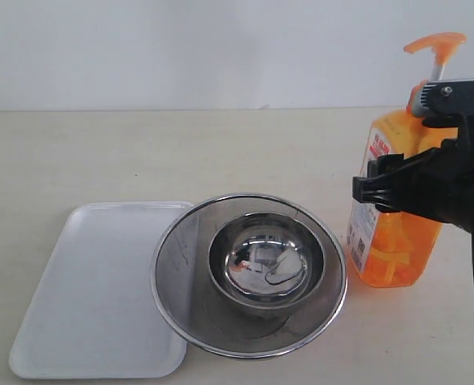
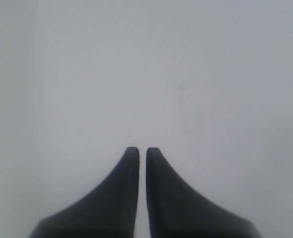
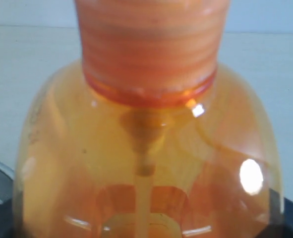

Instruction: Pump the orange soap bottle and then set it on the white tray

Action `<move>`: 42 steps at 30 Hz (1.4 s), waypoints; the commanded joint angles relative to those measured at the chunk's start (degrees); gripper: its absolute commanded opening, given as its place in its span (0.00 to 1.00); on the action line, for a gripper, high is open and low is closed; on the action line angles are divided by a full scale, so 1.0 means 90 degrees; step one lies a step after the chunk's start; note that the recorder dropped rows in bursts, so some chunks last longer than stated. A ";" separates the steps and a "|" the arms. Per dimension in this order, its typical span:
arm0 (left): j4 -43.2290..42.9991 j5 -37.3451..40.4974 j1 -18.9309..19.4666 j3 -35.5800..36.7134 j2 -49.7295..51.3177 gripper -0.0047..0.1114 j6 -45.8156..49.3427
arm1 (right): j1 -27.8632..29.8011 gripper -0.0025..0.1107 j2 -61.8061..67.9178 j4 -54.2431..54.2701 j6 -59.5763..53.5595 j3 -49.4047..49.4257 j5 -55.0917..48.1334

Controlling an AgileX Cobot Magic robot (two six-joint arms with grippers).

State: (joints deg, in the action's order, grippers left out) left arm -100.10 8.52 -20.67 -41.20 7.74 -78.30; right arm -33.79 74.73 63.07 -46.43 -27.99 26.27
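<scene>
A pale beige table (image 1: 220, 152) runs back to a plain white wall (image 1: 180, 48). At the right edge of the exterior view the orange soap bottle (image 1: 397, 249) stands upright on the table, its long axis vertical. Its pump head (image 1: 435, 42) is at the top of the frame with the spout pointing left, and the label faces left. Just left of it, close but apart, sits a round steel strainer (image 1: 180, 265) with a steel bowl (image 1: 266, 261) inside. The strainer overlaps the right edge of the white tray (image 1: 84, 305), which lies flat at lower left.

Only the exterior view shows the tray and the pump. The right wrist view is filled by the bottle's shoulder and ribbed collar (image 3: 146, 148), with the dip tube visible inside.

The right gripper (image 1: 373, 188) comes in from the right and clasps the bottle's upper body, jaws wide, one black finger lying across the label. The left gripper (image 2: 142, 153) appears only in its wrist view, its fingertips nearly together with a thin slit between them, before a blank pale surface.
</scene>
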 commanded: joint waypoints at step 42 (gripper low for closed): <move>0.0017 0.0041 0.0006 -0.0026 -0.0037 0.08 -0.0004 | 0.0019 0.02 0.0790 -0.1302 0.1175 -0.0083 0.0919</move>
State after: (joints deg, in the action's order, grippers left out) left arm -100.10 8.52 -20.67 -41.20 7.74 -78.30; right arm -33.79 82.01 52.22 -35.76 -27.99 31.61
